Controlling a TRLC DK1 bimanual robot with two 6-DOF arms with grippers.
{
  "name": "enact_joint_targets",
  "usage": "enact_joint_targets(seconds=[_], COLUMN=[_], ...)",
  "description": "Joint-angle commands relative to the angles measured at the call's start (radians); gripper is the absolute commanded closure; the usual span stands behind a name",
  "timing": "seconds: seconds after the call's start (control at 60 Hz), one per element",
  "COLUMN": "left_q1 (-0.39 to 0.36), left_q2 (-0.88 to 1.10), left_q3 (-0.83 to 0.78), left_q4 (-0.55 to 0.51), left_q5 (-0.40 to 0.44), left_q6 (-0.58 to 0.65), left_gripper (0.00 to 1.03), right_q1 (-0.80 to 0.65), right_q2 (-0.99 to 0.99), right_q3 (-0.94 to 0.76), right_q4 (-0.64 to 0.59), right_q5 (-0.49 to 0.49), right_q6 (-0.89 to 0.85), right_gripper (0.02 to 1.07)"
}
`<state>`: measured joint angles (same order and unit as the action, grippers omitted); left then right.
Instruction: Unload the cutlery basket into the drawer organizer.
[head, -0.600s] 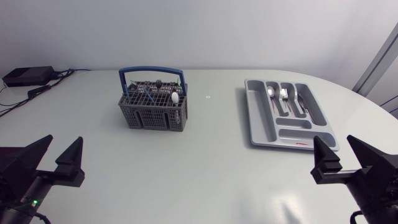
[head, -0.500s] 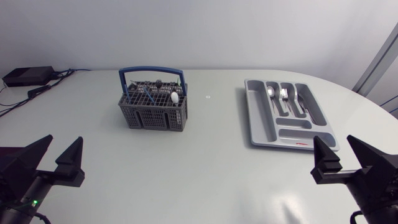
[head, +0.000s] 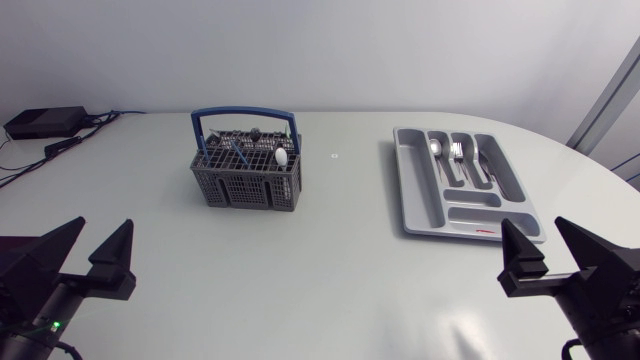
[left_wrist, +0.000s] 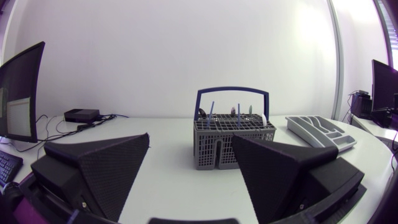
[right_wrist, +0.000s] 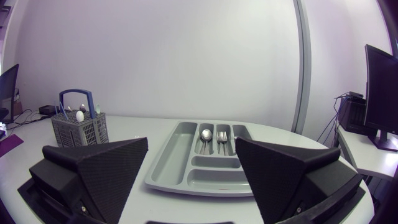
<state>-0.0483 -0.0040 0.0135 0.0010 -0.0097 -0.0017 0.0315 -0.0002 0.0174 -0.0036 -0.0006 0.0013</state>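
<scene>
The grey cutlery basket (head: 246, 173) with a blue handle stands at the table's back left, holding several pieces of cutlery and a white-tipped utensil (head: 281, 157). The grey drawer organizer (head: 463, 183) lies at the back right with a spoon (head: 436, 150), a fork (head: 457, 151) and another utensil in its long slots. My left gripper (head: 88, 252) rests open near the front left edge, empty; in the left wrist view the basket (left_wrist: 234, 139) stands well ahead of it. My right gripper (head: 552, 247) rests open at the front right, just short of the organizer (right_wrist: 205, 160), which lies ahead between its fingers.
A black box (head: 45, 122) with cables sits at the table's far left corner. A small mark (head: 333, 155) lies on the white tabletop (head: 330, 250) between basket and organizer.
</scene>
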Motion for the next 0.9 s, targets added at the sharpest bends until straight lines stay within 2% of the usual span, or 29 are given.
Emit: enact_joint_targets(seconds=[0.0,0.1,0.267,0.55,0.65,0.75,0.833,0.883], left_q1=[0.001,0.011,-0.004,0.007,0.057,0.088,0.111,0.119], left_q2=[-0.011,0.001,0.243,0.647,0.851,1.015,1.150,1.236], left_q3=[-0.004,0.069,0.255,0.487,0.614,0.717,0.812,0.881], left_q4=[0.019,0.001,-0.047,-0.019,-0.053,-0.091,-0.148,-0.205], left_q5=[-0.010,-0.010,-0.007,-0.004,-0.003,0.001,0.001,0.001], left_q6=[-0.049,-0.057,-0.058,-0.075,-0.089,-0.081,-0.004,0.111], left_gripper=[0.04,0.04,0.04,0.06,0.12,0.12,0.12,0.12], right_q1=[0.018,0.048,0.104,0.145,0.186,0.232,0.286,0.309], right_q2=[-0.007,-0.006,0.065,0.519,0.680,0.833,0.950,1.025], right_q3=[-0.016,-0.004,0.070,0.273,0.377,0.480,0.570,0.630], right_q4=[0.005,0.024,0.045,0.174,0.169,0.149,0.099,0.062], right_q5=[-0.004,0.019,0.033,0.040,0.045,0.073,0.088,0.088], right_q6=[0.029,0.014,0.003,0.029,0.035,0.037,0.032,0.028], right_gripper=[0.06,0.06,0.07,0.07,0.07,0.07,0.07,0.07])
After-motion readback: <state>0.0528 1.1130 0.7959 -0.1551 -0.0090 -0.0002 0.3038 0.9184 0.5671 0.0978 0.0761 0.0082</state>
